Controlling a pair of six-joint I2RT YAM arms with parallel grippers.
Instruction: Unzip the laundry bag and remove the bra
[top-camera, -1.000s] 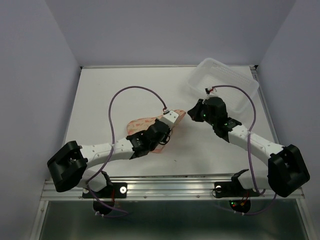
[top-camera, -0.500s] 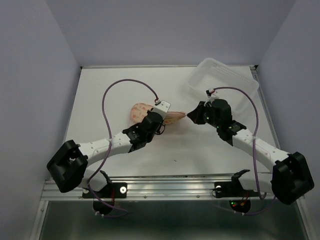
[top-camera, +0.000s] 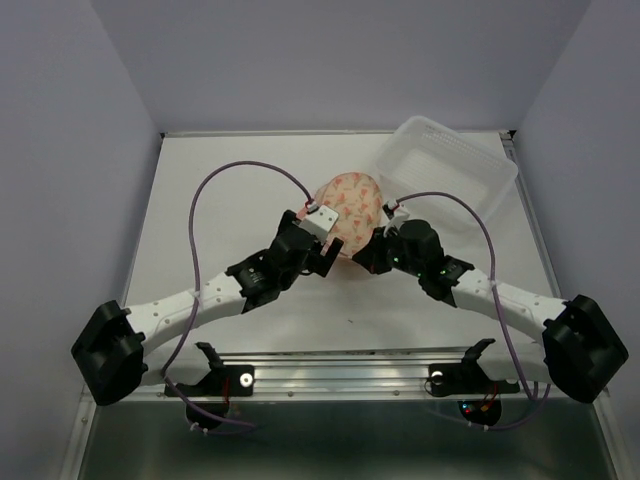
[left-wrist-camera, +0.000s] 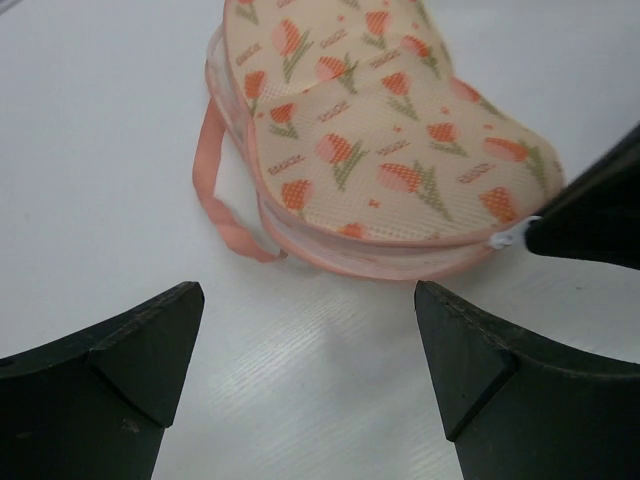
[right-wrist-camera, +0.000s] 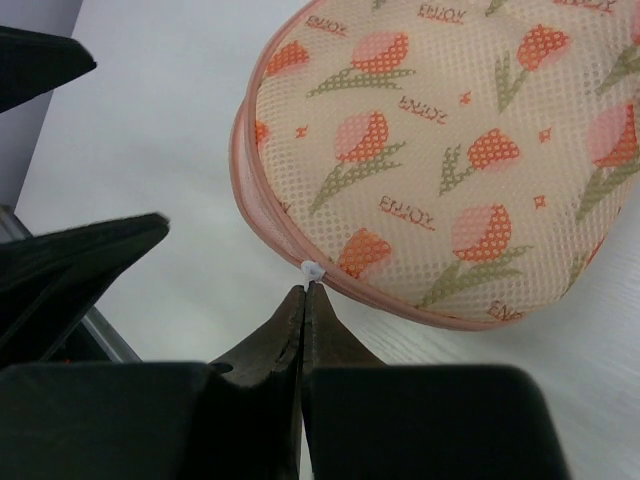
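Observation:
The laundry bag (top-camera: 352, 203) hangs from my right gripper between both arms, cream mesh with orange tulips and a pink zipper rim, zipped shut. My right gripper (right-wrist-camera: 303, 296) is shut on the white zipper pull (right-wrist-camera: 313, 269) at the bag's (right-wrist-camera: 450, 150) near edge. My left gripper (left-wrist-camera: 310, 340) stands wide open just short of the bag (left-wrist-camera: 380, 150), holding nothing; the pink loop (left-wrist-camera: 215, 195) lies ahead of its left finger (left-wrist-camera: 110, 370). In the top view the left gripper (top-camera: 338, 250) and right gripper (top-camera: 364, 260) sit close together. The bra is hidden.
A clear plastic tub (top-camera: 455, 165) stands at the back right, just behind the bag. Purple cables arch over both arms. The metal rail (top-camera: 340, 375) runs along the table's near edge. The left gripper's fingers (right-wrist-camera: 80, 260) show at the left of the right wrist view.
The left gripper carried the bag toward the back centre, then opened and let it go; it now hangs from the right gripper. The right gripper stayed shut and shifted left and nearer.

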